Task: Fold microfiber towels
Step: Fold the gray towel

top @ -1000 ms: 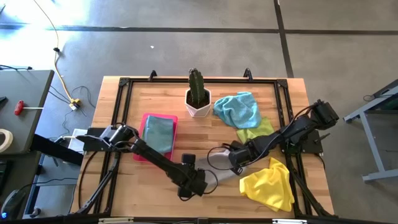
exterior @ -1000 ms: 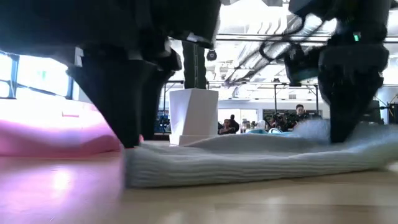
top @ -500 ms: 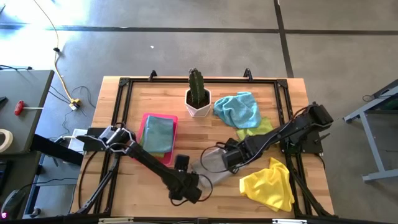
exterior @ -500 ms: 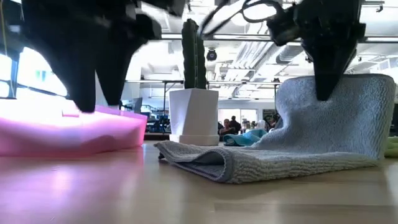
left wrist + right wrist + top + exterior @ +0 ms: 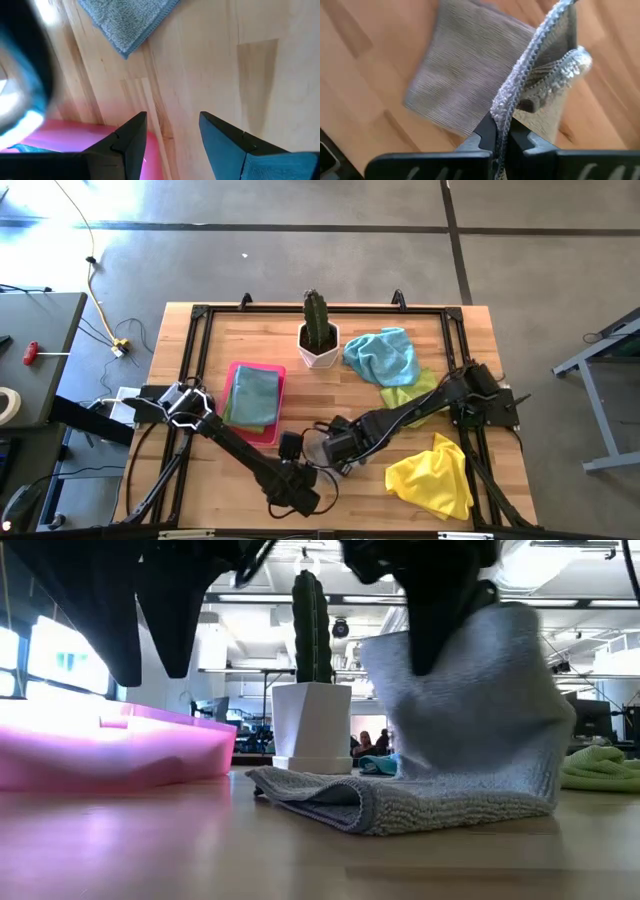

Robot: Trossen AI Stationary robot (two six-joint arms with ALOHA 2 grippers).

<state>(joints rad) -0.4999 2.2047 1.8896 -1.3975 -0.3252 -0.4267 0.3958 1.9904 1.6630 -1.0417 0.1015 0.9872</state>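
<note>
In the high view the arms hide most of the grey towel (image 5: 440, 770). The right gripper (image 5: 499, 131) pinches its raised edge; the left gripper (image 5: 172, 135), parted and empty, hangs beside.

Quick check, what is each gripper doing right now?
Left gripper: open, holding nothing, above the bare table near the pink tray.
Right gripper: shut on the grey towel's edge, lifting it over.
</note>
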